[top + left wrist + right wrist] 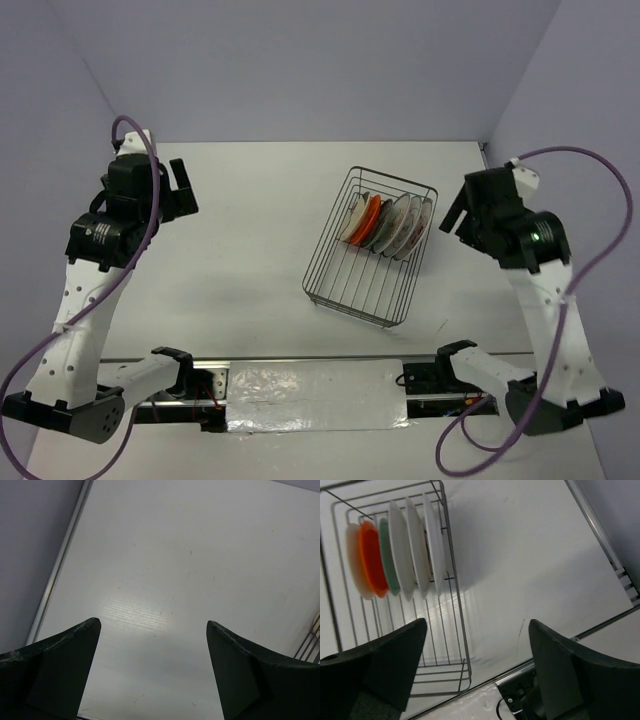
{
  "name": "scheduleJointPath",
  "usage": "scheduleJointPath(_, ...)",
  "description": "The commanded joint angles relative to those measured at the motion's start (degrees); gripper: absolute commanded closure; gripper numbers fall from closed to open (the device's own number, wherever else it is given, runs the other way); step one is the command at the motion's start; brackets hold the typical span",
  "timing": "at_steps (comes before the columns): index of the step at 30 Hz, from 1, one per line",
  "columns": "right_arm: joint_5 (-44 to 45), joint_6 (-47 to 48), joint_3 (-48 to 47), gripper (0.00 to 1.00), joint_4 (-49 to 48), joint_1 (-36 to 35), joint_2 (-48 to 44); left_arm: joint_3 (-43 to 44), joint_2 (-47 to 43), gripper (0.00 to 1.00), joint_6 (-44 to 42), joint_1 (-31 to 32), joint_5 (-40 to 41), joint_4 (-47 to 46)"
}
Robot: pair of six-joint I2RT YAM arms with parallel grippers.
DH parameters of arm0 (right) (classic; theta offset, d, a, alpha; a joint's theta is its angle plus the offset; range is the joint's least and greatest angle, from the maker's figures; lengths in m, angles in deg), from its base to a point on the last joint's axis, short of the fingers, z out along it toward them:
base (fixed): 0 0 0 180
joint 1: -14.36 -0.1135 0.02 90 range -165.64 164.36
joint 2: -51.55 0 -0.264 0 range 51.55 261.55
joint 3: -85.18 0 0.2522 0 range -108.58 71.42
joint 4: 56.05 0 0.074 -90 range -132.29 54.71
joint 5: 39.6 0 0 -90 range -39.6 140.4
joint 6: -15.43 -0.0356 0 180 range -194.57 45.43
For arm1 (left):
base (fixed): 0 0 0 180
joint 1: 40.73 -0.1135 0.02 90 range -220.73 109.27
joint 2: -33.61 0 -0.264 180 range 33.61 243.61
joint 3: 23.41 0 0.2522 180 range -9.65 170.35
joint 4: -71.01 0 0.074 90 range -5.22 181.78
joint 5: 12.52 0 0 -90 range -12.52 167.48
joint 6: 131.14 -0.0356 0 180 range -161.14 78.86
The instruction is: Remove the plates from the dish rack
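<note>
The dark wire dish rack (350, 285) stands right of the table's centre. Several plates (388, 222) stand on edge in its far end. In the right wrist view the rack (451, 575) holds a cream plate (354, 562), an orange plate (372, 557), a teal-green plate (389, 555) and three white plates (417, 545), all upright. My right gripper (455, 215) (477, 624) is open and empty, raised just right of the rack. My left gripper (180, 190) (152, 624) is open and empty, raised over bare table far left of the rack.
Purple walls close the table at the back and both sides. A silver taped strip (310, 385) and the arm bases run along the near edge. A corner of the rack (312, 637) shows at the right edge of the left wrist view.
</note>
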Motion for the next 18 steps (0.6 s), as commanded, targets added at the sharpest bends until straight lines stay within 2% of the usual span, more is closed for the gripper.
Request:
scheduleJointPath(1,3.04,-1.94,-0.58,0.15,-1.48,-0.42,8.81,-2.85,-1.0,0.01,1.69,0.27,-4.59,-2.28)
scheduleJointPath(2,2.42,-1.59,-0.41,0.3,-3.84,-0.33,9.97,-4.42,-1.26,0.0,1.86,0.27,-4.51,-2.29)
scheduleJointPath(4,1.72,-1.32,-0.32,0.36,-6.13,-0.33,13.48,-6.53,-2.14,0.0,1.95,0.36,-4.16,-2.37)
scheduleJointPath(10,-1.27,-1.23,2.13,0.45,-13.16,-0.33,19.65,-10.49,-4.25,0.0,1.51,1.15,-6.0,-3.87)
scheduleJointPath(15,-0.57,-0.97,2.58,0.48,-15.37,-0.16,25.09,-11.38,-4.25,0.0,0.55,3.52,-2.93,-3.96)
scheduleJointPath(18,-1.01,0.26,3.19,0.54,-18.36,-0.16,27.91,-11.47,-4.17,0.0,0.11,4.31,-1.35,-4.04)
